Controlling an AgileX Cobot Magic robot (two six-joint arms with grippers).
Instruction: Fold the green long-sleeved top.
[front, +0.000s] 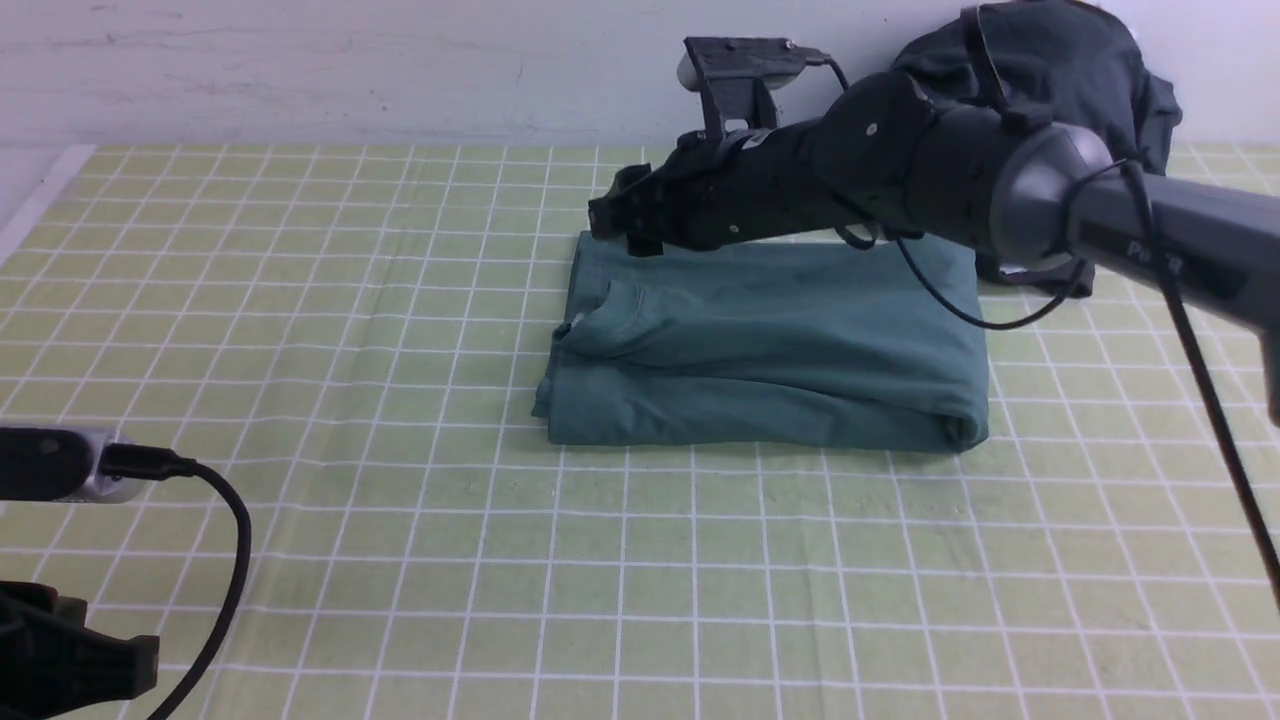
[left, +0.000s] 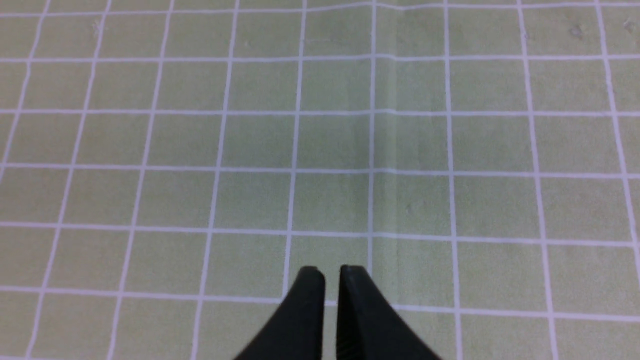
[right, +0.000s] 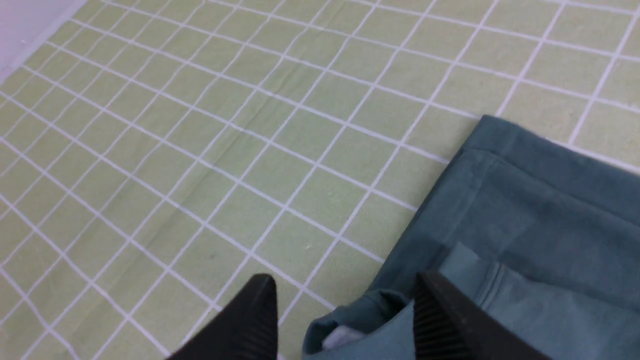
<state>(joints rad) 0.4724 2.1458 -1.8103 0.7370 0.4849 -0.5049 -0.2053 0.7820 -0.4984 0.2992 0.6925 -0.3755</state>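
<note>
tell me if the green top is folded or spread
Folded over: the green top lies bunched compactly, one layer doubled across another.

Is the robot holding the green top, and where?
No, nothing is held. The right hand is open above the green top, and the left hand has only bare mat beyond it.

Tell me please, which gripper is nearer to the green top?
The right. The right gripper hovers open above the green top; the left gripper is well to its left, over bare tablecloth.
</note>
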